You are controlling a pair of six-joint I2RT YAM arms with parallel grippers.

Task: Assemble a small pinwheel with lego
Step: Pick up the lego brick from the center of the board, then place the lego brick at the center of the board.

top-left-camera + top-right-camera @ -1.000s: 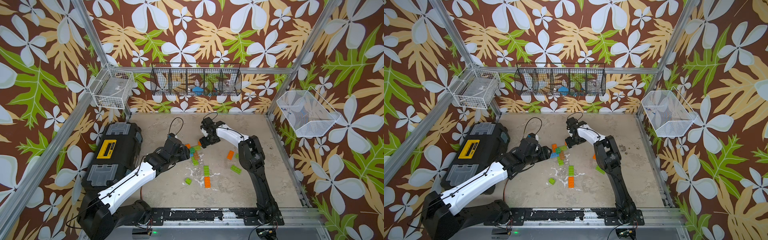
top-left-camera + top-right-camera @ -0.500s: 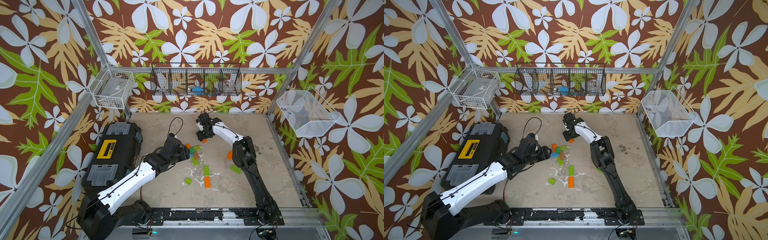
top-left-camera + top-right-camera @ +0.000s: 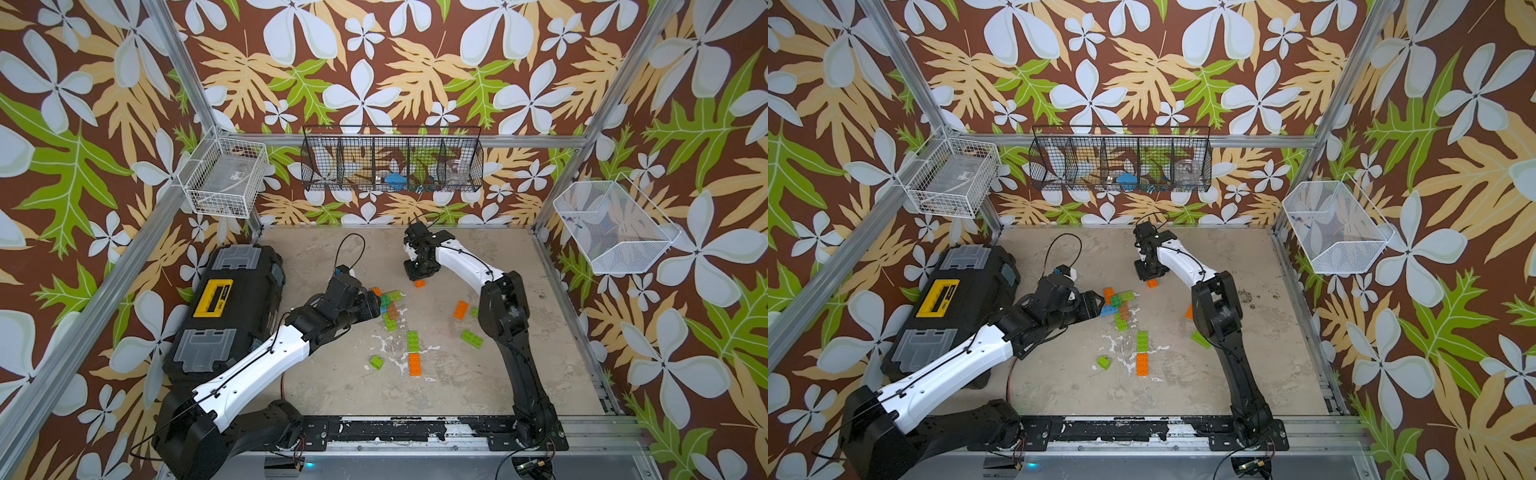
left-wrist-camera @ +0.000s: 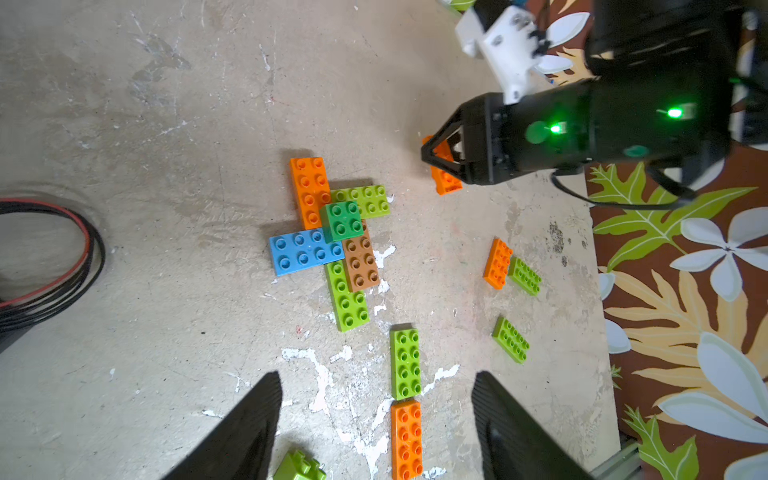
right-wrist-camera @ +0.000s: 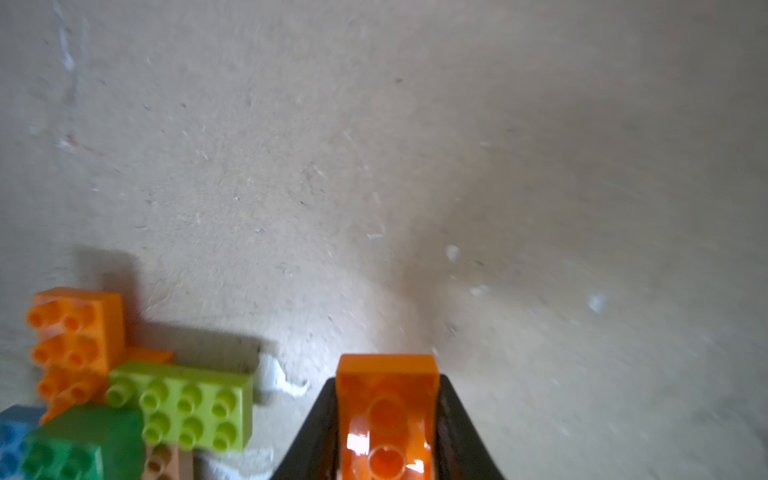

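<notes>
Clamping orange brick [image 5: 386, 415] edges, right gripper [image 5: 387, 380]; open table [image 5: 374, 166]

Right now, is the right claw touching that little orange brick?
Touching. The right wrist view shows the orange brick pinched between the fingers of the right gripper, no gap.

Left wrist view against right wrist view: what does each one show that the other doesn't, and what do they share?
Only the left wrist view: the left gripper, open and holding nothing; loose bricks lying apart; the cables; the right gripper seen from outside.
Only the right wrist view: that gripper's fingers close up, flush against both sides of the small orange brick.
Both: that small brick, plus the joined cluster's long orange brick, lime green brick and dark green brick.
</notes>
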